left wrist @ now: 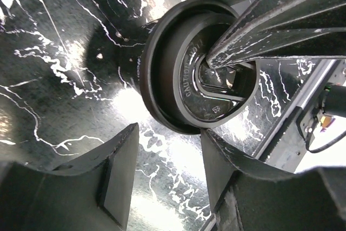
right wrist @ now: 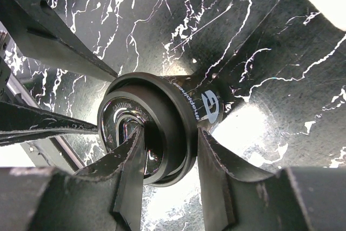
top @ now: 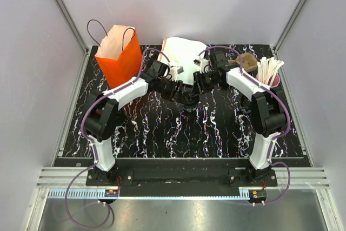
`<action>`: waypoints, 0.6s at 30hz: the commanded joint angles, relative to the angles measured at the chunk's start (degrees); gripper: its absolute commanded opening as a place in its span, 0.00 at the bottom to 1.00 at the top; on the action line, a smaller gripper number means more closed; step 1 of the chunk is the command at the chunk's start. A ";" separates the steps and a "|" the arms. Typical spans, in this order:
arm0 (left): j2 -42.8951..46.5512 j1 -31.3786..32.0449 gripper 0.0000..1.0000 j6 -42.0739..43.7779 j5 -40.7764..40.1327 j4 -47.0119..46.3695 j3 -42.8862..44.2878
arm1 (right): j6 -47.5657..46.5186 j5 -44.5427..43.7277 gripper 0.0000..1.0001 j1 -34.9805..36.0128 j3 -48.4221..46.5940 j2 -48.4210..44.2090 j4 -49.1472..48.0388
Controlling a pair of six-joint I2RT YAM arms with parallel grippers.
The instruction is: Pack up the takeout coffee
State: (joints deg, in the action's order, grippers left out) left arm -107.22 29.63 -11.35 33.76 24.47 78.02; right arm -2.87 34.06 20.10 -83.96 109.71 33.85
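takeout coffee point(right wrist: 184, 106) | clamped between right jaws | just beyond open left jaws

I work in a robotics lab test cell. Plain pale grey panel walls point(top: 32, 52) in bare aluminium frame posts point(top: 65, 12) enclose my black, white-veined marble-patterned table point(top: 162, 128). My left arm point(top: 108, 109) and right arm point(top: 265, 112), trailing purple cables point(top: 86, 113), are bolted beside a slotted aluminium rail point(top: 178, 179).
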 commanded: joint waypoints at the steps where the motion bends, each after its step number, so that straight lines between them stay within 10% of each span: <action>1: -1.06 -0.36 0.52 1.86 -4.84 -2.06 3.28 | -3.98 -9.28 0.13 0.73 2.05 0.07 4.21; 18: -2.99 -1.15 0.52 1.69 -5.90 -1.88 7.15 | -5.21 -8.67 0.47 0.64 2.23 0.33 5.88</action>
State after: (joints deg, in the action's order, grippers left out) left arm -108.86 29.39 -10.63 32.10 27.53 81.36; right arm -3.03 32.77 20.10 -83.96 109.30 33.89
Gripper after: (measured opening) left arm 0.525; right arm 0.445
